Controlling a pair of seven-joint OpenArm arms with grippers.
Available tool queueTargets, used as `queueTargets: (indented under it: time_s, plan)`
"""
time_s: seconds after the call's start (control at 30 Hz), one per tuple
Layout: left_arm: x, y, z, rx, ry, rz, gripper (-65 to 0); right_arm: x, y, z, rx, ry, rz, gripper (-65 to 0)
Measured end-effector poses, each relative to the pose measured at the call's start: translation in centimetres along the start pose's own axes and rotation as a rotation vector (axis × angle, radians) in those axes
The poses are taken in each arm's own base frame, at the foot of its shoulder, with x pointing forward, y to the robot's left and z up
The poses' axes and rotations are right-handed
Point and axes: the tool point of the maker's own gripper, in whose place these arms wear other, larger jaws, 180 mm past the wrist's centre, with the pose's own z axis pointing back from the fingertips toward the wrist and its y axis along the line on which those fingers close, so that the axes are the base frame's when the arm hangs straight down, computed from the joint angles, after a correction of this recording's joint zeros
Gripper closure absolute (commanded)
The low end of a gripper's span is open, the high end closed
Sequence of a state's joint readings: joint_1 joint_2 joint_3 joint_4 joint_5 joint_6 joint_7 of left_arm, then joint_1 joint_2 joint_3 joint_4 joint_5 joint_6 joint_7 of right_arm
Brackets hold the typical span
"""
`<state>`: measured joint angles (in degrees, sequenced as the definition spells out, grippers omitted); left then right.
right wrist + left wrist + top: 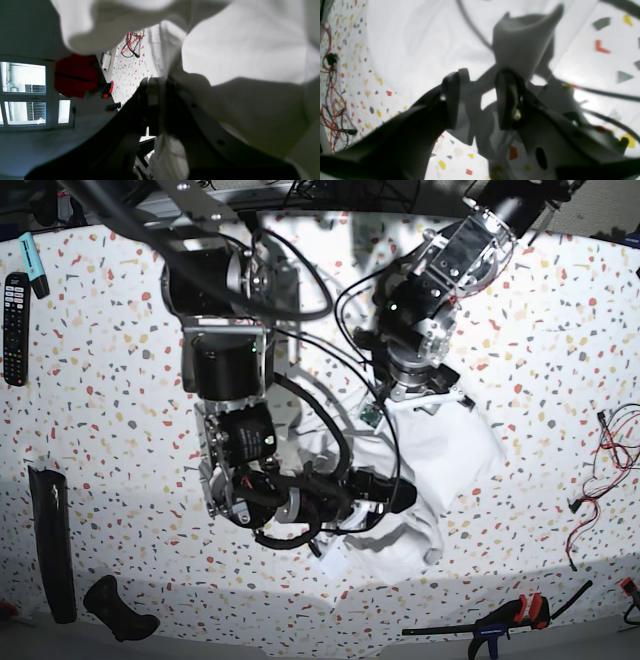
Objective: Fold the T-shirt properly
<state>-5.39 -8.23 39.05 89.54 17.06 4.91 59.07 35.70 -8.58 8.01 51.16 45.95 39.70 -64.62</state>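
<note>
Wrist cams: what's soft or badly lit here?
Left wrist: fingers blurred up close, their shadow dark across the T-shirt. Right wrist: cloth fills the frame out of focus, window bright against a dim room. Base: sharp and evenly lit, the table edge bowing.

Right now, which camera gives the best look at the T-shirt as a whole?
The base view: it shows the T-shirt crumpled on the table between both arms. The right wrist view shows only close folds pinched in the right gripper; the left wrist view shows a flat stretch beyond the open left gripper.
</note>
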Motion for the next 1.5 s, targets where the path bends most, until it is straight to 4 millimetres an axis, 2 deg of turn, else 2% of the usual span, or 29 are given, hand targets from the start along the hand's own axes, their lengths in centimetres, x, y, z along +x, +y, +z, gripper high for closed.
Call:
queueTargets:
  time_s: [0.27, 0.47, 0.57, 0.77, 0.87, 1.03, 1.17, 1.3, 1.4, 1.5]
  plan:
    - [0.6, -0.8, 0.2, -0.021, -0.01, 0.011, -24.5, -0.2, 0.2, -0.1, 0.006, 0.008, 0.002, 0.0]
    - [4.2, -4.3, 1.4, -0.124, -0.09, 0.016, -24.5, -0.2, 0.2, -0.1, 0.006, 0.01, 0.002, 0.0]
    - [4.0, -5.0, 1.6, -0.14, -0.07, 0.007, -24.5, -0.5, 0.2, -0.1, 0.006, 0.029, 0.002, 0.0]
    - [2.6, -2.8, 1.0, -0.046, -0.03, -0.054, -24.6, -2.2, 0.4, -0.1, 0.014, 0.121, 0.003, 0.0]
    - [2.3, -2.2, 0.8, -0.034, -0.039, -0.063, -24.5, -3.7, 0.3, 0.1, 0.012, 0.202, 0.005, 0.0]
    - [2.2, -1.8, 0.8, -0.015, -0.027, -0.065, -24.6, -5.0, 0.7, -0.7, 0.013, 0.246, 0.024, 0.0]
    - [2.0, 0.6, 2.2, 0.091, 0.003, -0.03, -24.6, -4.5, 0.8, -1.0, 0.013, 0.222, 0.035, 0.0]
    - [4.8, 2.5, 4.9, 0.124, -0.101, 0.03, -24.6, -3.9, 0.9, -1.0, 0.013, 0.207, 0.043, 0.0]
    - [5.5, 2.4, 5.7, 0.115, -0.133, 0.046, -24.5, -3.9, 0.9, -1.0, 0.012, 0.206, 0.043, 0.0]
    - [4.3, 1.9, 5.5, 0.098, -0.108, 0.041, -24.6, -3.9, 1.0, -1.0, 0.013, 0.206, 0.043, 0.0]
